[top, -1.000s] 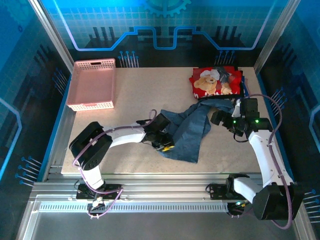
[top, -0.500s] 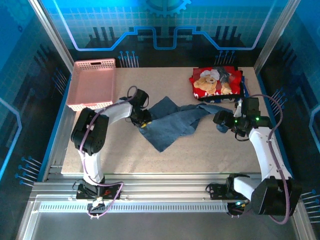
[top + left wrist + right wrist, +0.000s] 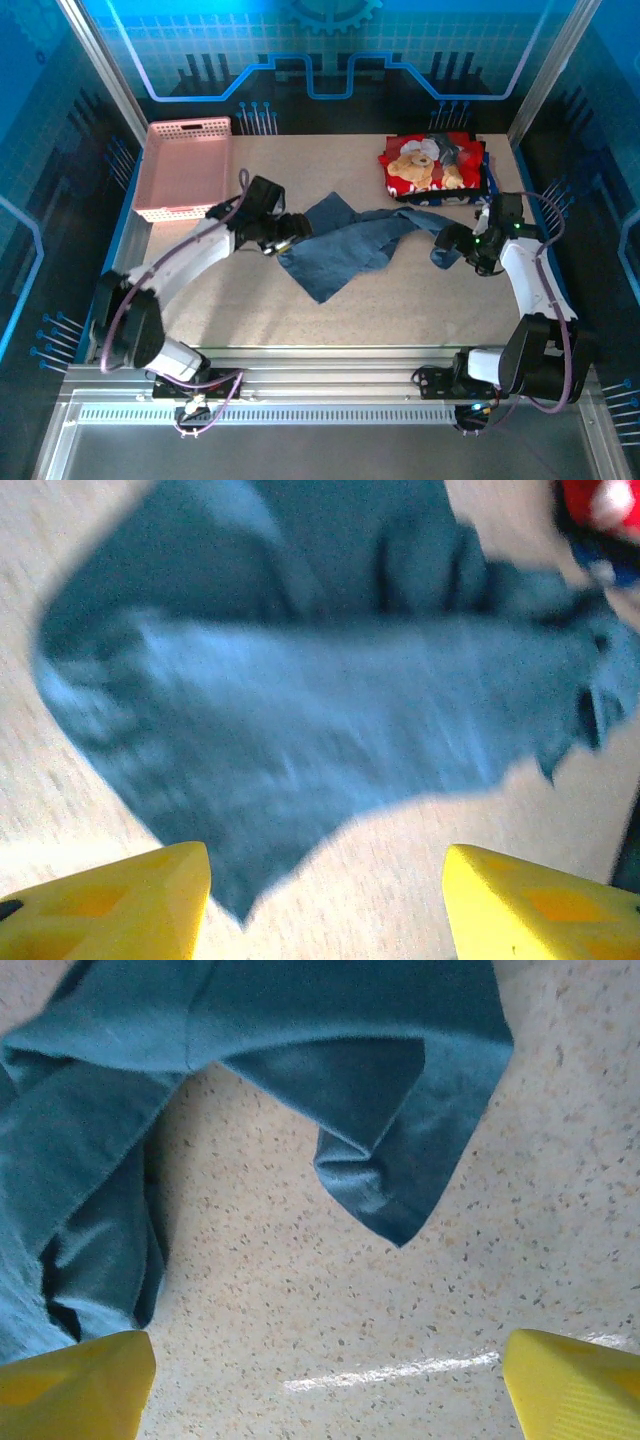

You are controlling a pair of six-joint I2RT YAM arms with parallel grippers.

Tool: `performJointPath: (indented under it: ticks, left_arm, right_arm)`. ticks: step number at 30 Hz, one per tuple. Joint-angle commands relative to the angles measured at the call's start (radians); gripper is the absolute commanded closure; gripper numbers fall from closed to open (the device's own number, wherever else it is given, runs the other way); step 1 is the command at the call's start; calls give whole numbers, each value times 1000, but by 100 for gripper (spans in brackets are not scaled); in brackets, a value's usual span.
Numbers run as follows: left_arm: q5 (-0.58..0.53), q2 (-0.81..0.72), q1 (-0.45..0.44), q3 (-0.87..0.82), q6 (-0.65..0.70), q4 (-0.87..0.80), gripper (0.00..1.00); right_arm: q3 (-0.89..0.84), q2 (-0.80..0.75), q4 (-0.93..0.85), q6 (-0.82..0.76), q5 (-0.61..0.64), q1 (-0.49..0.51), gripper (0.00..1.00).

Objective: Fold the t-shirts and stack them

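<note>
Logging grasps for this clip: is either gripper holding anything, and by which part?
Nothing is held. Left gripper and right gripper both stand open, with the blue shirt lying loose on the table.

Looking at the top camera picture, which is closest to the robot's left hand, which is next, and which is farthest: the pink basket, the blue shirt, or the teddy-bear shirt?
1. Blue shirt, right beside the left hand, mid-table.
2. Pink basket, back-left corner.
3. Teddy-bear shirt, back right.
</note>
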Motion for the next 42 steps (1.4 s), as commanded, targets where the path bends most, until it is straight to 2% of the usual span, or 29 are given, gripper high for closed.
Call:
performJointPath:
  ticks: [1, 4, 9, 11, 16, 25, 29, 31, 33, 34, 42]
  left_arm:
    - [53, -37, -98, -108, -104, -80, 36]
    - [66, -52, -172, -204, -194, -18, 37]
    - [80, 33, -242, -269, -293, 109, 40]
    - [90, 76, -253, -292, -333, 191, 40]
    - [46, 152, -258, -289, -378, 271, 44]
    - [-34, 244, -258, -217, -385, 282, 54]
    - [-78, 278, -249, -186, -377, 283, 66]
    - [-91, 303, -243, -149, -358, 266, 77]
    - [-111, 312, -236, -120, -342, 244, 95]
    - [-118, 306, -232, -115, -339, 237, 100]
    - [-158, 178, -209, -109, -267, 136, 100]
  right_arm:
    - [-53, -2, 13, -14, -63, -14, 11]
    - [-66, 13, 22, -16, -79, -14, 12]
    - [-74, 41, 25, -15, -92, -1, 13]
    - [-80, 56, 22, -16, -91, 10, 14]
    - [-101, 67, 32, -15, -84, 29, 14]
    - [-109, 89, 46, -14, -68, 44, 14]
    - [-121, 117, 78, 4, -54, 53, 14]
    - [-124, 138, 102, 19, -51, 58, 14]
    - [-121, 171, 124, 35, -37, 67, 15]
    - [-117, 187, 131, 38, -29, 71, 16]
    - [-41, 335, 183, 97, 42, 93, 29]
